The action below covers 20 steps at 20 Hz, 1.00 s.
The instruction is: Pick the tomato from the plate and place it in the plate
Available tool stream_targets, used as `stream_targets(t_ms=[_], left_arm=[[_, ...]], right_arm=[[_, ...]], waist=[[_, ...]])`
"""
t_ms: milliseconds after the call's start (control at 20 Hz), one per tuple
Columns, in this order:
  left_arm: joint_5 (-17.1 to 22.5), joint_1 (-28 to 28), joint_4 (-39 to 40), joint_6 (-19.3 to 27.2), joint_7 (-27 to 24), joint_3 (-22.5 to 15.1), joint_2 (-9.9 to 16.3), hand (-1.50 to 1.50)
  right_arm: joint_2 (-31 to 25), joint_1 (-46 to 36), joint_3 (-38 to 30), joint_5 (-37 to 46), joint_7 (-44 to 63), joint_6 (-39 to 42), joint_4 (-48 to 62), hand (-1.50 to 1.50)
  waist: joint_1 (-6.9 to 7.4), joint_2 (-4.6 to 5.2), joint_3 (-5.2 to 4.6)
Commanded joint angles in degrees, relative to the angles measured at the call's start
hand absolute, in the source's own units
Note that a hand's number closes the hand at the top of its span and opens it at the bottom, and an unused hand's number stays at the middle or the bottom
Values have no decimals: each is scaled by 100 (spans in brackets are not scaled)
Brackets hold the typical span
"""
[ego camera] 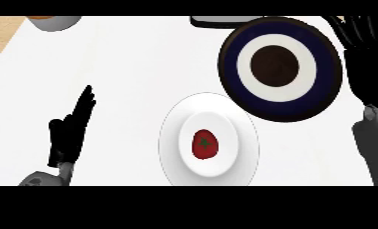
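Tomato [205, 144] seen on the white plate [171, 143] at lower middle, left hand [71, 130] held open at lower left with straight fingers, right hand [359, 48] cut off at the right edge beside the dark plate [244, 80], its fingers too hidden to tell

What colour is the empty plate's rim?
Dark navy rim on the empty plate, seen in the head view.

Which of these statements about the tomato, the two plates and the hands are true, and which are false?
1. The tomato lies on the white plate. True.
2. The dark blue-and-white plate holds a tomato. False: nothing red lies on it.
3. The left hand holds the tomato. False: it rests open at the left, apart from the white plate.
4. The right hand shows at the right edge beside the dark plate. True.
5. The dark plate's rim overlaps the white plate's edge. True.
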Motion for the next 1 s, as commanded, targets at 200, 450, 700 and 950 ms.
stream_targets(t_ms=[200, 450, 700, 950], left_arm=[[-151, -235, 27, 195, 430, -4, -95, 0], [53, -135, 78, 66, 603, 57, -57, 0], [-3, -196, -78, 187, 704, -3, -191, 0], [-156, 14, -296, 319, 891, -152, -329, 0]], right_arm=[[771, 20, 1790, -158, 851, 690, -319, 150], [-1576, -419, 2188, 3328, 304, 623, -361, 150], [1102, 1481, 2358, 1718, -727, -671, 213, -150], [515, 1754, 2966, 2138, -2413, 685, 700, -150]], waist=[[216, 175, 69], [44, 56, -17], [109, 263, 135], [146, 170, 82]])
